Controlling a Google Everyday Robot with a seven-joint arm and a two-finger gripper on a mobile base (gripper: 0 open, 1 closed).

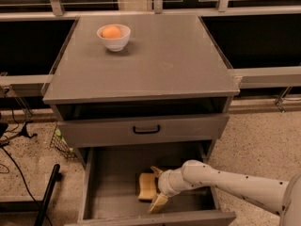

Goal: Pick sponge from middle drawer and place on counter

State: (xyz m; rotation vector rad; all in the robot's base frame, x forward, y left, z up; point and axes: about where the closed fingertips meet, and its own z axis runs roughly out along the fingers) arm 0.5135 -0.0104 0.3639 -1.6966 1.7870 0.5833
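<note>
The pale-yellow sponge [146,186] lies on the floor of the open middle drawer [110,185], slightly left of its centre. My gripper [155,189] reaches into the drawer from the right on a white arm. It is open, with one cream finger [155,171] behind the sponge's right end and the other [158,203] in front of it. The sponge's right edge is partly hidden by the gripper. The grey counter [160,60] is the cabinet's top, above the drawers.
A white bowl [114,41] holding an orange ball [112,31] stands on the counter's back left. A drawer front with a black handle [146,129] overhangs the open drawer. A black stand [47,197] and cables lie on the floor at left.
</note>
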